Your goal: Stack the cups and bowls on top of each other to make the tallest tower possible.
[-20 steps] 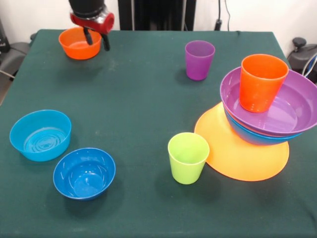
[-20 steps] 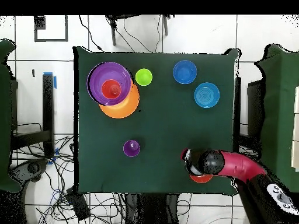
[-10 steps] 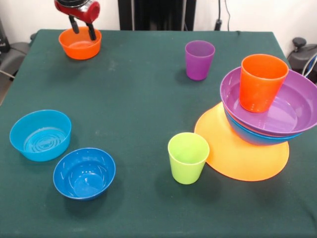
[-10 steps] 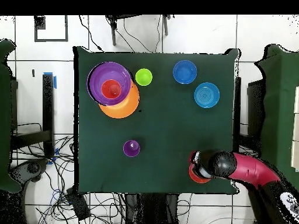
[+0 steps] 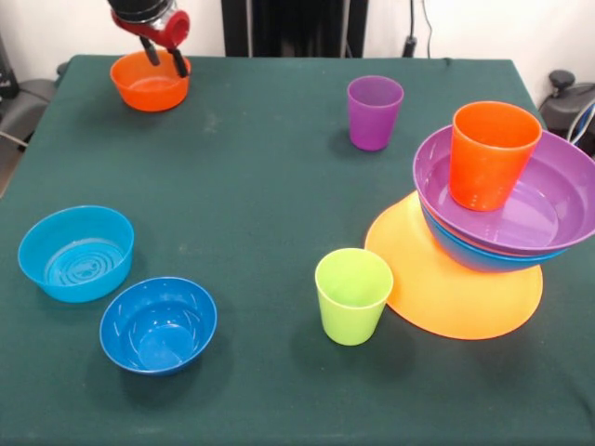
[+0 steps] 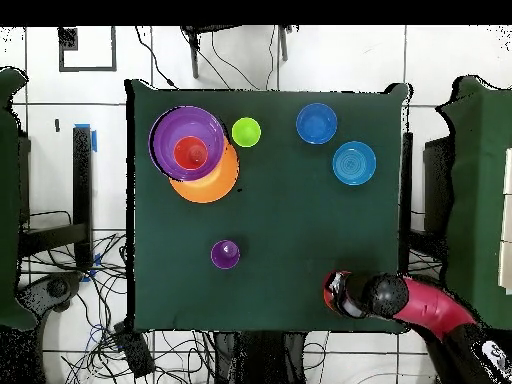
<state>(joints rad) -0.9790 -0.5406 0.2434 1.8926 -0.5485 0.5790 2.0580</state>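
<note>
Orange small bowl (image 5: 150,81): far table corner, upright, well apart from tower (image 5: 502,209). My gripper (image 5: 164,56): fingers spread, straddling the bowl's rim, nothing held. Handling: I judge I should lower one finger inside the wall, pinch squarely, lift straight.

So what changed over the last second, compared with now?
The tool shifted leftwards in the front view; its open fingers now straddle the far rim of the small orange plastic bowl, which hasn't been lifted or moved. The tower, the purple cup, the lime green cup and both blue bowls stayed put.
</note>
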